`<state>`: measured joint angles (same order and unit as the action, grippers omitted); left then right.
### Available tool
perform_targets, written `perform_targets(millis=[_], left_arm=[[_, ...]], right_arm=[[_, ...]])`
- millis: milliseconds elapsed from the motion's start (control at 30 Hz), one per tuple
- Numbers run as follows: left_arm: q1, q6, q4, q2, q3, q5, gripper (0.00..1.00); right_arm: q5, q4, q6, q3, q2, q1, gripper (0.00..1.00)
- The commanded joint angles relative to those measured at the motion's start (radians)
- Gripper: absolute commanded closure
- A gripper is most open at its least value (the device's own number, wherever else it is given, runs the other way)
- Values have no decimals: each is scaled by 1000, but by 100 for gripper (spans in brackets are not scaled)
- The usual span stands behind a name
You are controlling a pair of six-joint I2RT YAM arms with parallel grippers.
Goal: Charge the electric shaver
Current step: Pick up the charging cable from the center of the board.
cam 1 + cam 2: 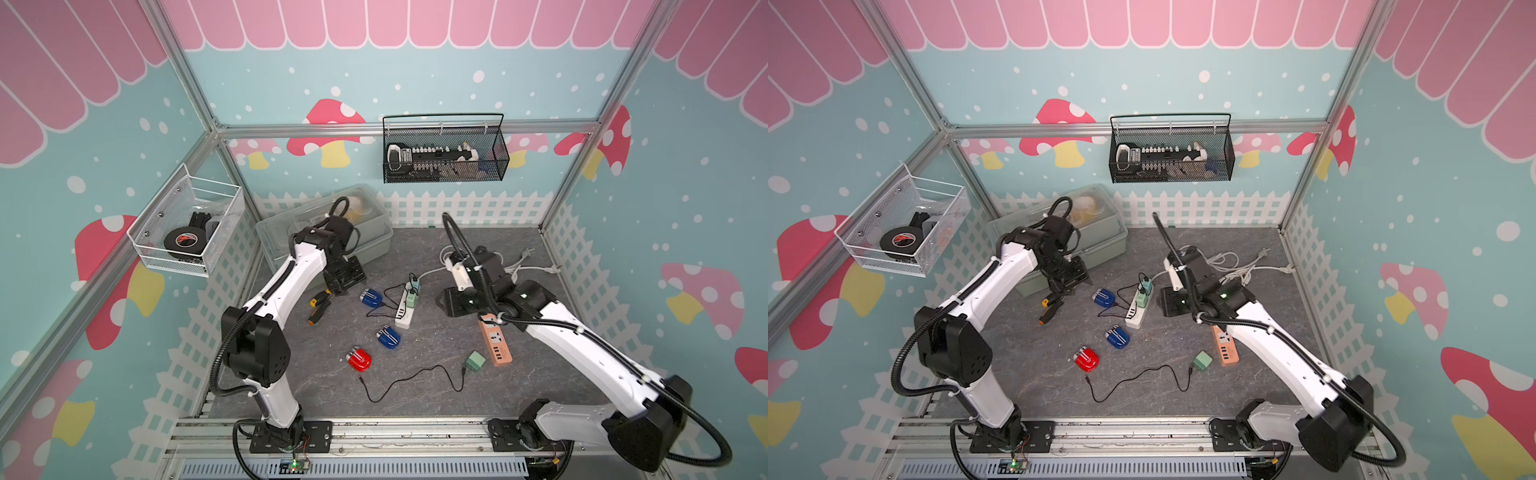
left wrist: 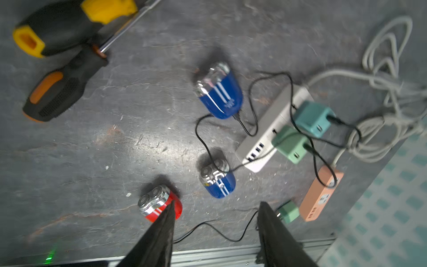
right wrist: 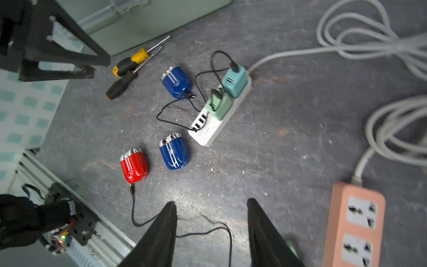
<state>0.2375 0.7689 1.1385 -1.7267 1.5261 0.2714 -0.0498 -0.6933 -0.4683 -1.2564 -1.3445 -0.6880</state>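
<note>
Above the scuffed grey mat [image 1: 498, 395], left pincer [image 2: 217, 204] and right pincer [image 3: 210, 201] gape empty

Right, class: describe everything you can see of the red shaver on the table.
The red shaver has a rounded body of glossy red plastic with white stripes and a chrome head carrying two round cutters. It lies flat on the grey table, beside a blue shaver. The black cable ends just off its base, apparently not inserted.
</note>
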Motion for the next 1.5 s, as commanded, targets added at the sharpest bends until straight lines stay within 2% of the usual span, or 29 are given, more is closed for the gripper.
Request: perform_targets(millis=[0,133,267,367,467,533,767,900,967,1033,1100,1333,1467], left_arm=[[-32,152,-331,21,-220,185,45],[-16,252,-436,-12,-268,172,43],[3,438,-575,-34,-367,161,43],[12,507,-612,-45,-403,146,43],[24,499,-567,-72,-378,173,43],[34,476,-511,-65,-365,142,44],[89,499,-518,-81,-414,143,49],[102,509,-544,-101,-407,135,60],[102,507,-545,-95,-402,121,73],[106,511,-545,-74,-403,122,90],[117,515,-543,-42,-408,139,100],[221,549,-476,166,-471,118,100],[251,530,-478,265,-489,41,100]], right_arm=[[78,89,174,-74,-126,-73,52],[66,122,185,-133,-201,-97,52],[51,132,150,-139,-194,-98,52],[64,122,125,-124,-172,-98,52],[85,108,112,-107,-149,-97,52],[100,102,106,-94,-134,-97,52],[105,104,92,-58,-112,-97,53],[109,105,88,-54,-106,-98,53],[107,105,86,-52,-105,-98,53],[93,105,86,-51,-109,-97,53],[78,104,82,-55,-114,-97,53],[-21,81,1,-118,-162,-74,53],[-123,61,-81,-155,-205,-37,53]])
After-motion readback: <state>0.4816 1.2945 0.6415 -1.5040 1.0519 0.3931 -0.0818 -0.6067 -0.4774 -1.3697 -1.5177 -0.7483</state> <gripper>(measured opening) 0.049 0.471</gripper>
